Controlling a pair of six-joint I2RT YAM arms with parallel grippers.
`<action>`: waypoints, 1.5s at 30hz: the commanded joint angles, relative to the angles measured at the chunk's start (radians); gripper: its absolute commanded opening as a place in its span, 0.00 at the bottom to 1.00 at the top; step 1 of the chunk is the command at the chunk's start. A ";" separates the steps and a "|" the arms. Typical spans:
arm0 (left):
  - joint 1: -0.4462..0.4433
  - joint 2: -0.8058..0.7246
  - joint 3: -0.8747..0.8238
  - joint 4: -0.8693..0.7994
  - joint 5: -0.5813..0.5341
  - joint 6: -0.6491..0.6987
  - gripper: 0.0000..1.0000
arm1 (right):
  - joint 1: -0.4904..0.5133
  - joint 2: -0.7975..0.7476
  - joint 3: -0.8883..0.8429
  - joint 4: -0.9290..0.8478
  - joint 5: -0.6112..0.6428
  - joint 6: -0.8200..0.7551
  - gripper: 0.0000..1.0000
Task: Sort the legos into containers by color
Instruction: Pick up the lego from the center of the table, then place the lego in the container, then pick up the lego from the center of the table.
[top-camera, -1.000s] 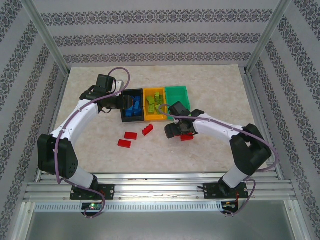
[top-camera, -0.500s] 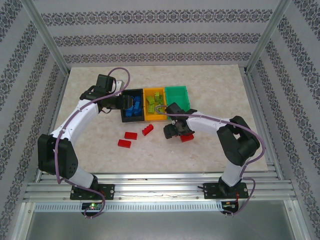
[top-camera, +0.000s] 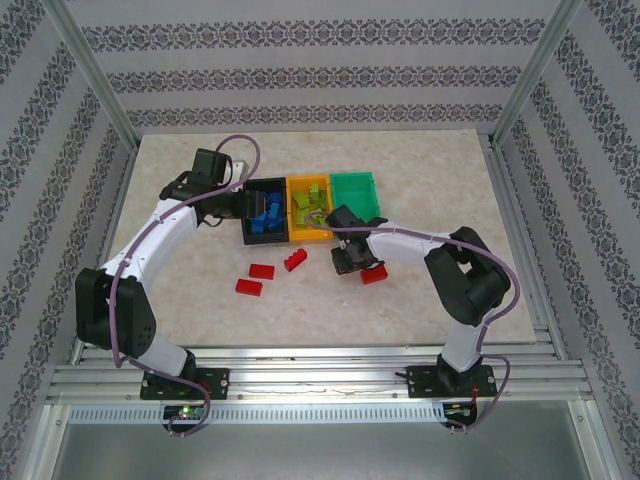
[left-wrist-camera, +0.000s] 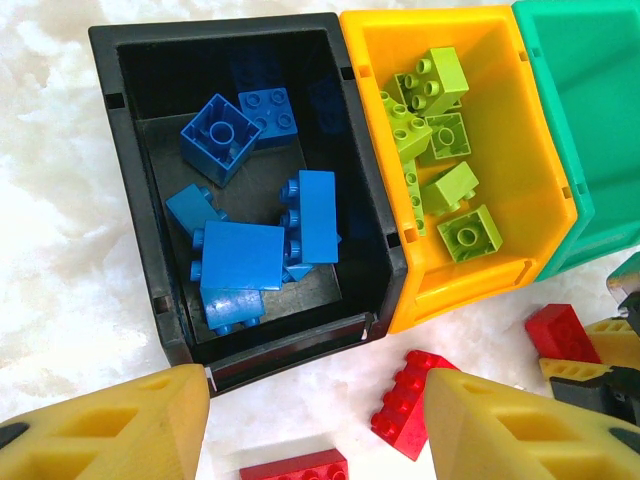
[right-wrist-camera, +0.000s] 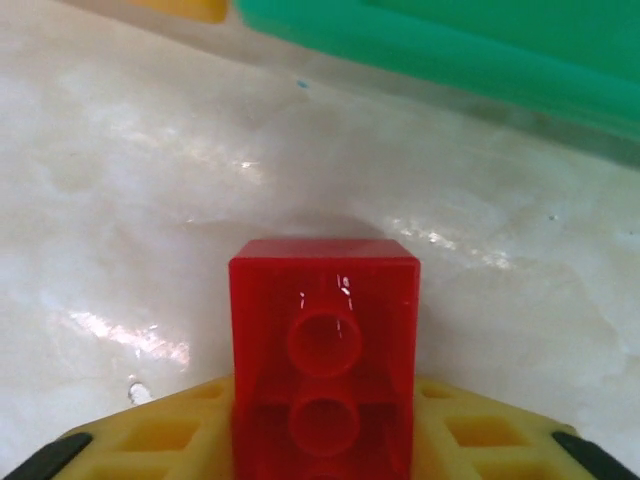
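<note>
R gripper (right-wrist-camera: 322, 430) is clamped on a red brick (right-wrist-camera: 322, 300). Both yellow pads (right-wrist-camera: 480, 440) sit against its flat sides, and the brick sticks out fwd of the tips w/ two rings on the face toward the wrist cam. It's low at the table (top-camera: 420, 170), just on the near side of the green bin (left-wrist-camera: 590, 120), close to where that meets the orange-yellow bin (left-wrist-camera: 500, 130). Can't tell from these views whether the brick has left the surface. L gripper (left-wrist-camera: 315, 410) hangs by the black bin (left-wrist-camera: 120, 150), fingers apart, nothing between them.

Sorting so far: blue bricks (left-wrist-camera: 240, 255) are in the black bin and yellow-green bricks (left-wrist-camera: 430, 85) in the orange-yellow bin. No brick is seen in the green bin, so reds prob. go there. Other red bricks (top-camera: 262, 271) lie loose on the table, on the near side of the bins.

Handling, as a judgement:
- The brick is light, rigid, hard plastic and not fragile, so a firm squeeze is fine.
- The walls are glossy and likely slick.
- Best hold is across two opposite flat sides, centred and deep in the pads.
- Avoid the studs and corners, where it could twist or pop out.
- The drop into the bin can be short, since it may bounce
</note>
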 joint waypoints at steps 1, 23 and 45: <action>-0.006 -0.018 0.022 -0.012 0.006 0.007 0.59 | 0.018 -0.051 0.000 0.012 0.009 -0.011 0.28; -0.006 -0.014 0.021 -0.015 -0.004 0.010 0.59 | -0.162 -0.117 0.189 0.019 -0.049 -0.051 0.64; -0.007 -0.012 0.020 -0.001 0.038 -0.006 0.59 | -0.101 -0.421 -0.372 0.002 -0.064 0.079 0.89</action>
